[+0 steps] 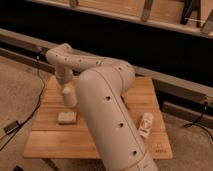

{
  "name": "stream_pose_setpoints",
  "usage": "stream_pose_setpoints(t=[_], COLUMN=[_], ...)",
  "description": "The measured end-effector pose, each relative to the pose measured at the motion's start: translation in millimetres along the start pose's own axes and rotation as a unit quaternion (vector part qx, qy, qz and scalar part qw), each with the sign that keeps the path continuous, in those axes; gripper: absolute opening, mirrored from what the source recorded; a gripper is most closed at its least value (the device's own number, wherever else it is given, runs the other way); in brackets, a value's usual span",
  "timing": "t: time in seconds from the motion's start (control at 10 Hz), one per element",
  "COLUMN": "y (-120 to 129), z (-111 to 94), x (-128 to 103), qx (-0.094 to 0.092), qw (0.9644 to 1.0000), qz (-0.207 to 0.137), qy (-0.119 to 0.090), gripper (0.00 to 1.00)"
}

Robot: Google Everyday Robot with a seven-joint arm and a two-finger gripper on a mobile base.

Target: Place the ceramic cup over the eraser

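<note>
The eraser (66, 117) is a flat pale block lying on the left part of the wooden table (55, 142). My gripper (68, 98) hangs at the end of the white arm (107, 107), just behind and above the eraser, over the table's left side. The ceramic cup is not visible; the arm and gripper hide whatever lies behind them.
An elongated white lumpy object (145, 124) lies on the right part of the table. A dark wall with a metal rail (180, 87) runs behind the table. Black cables (17, 125) trail on the floor to the left.
</note>
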Motion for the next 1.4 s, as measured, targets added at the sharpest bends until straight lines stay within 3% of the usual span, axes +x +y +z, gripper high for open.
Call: stream_pose_setpoints(t=[0.2, 0.3, 0.6, 0.9, 1.4], y=[-2, -2, -2, -14, -13], z=[-23, -45, -78, -95, -94], x=[4, 14, 43, 66, 66], qx=[0.008, 0.010, 0.010, 0.011, 0.010], qw=[0.9999, 0.9999, 0.9994, 0.9967, 0.9968], qz=[0.005, 0.011, 0.032, 0.080, 0.080], qy=[-0.008, -0.006, 0.003, 0.006, 0.005], gripper=[0.63, 0.63, 0.63, 0.63, 0.63])
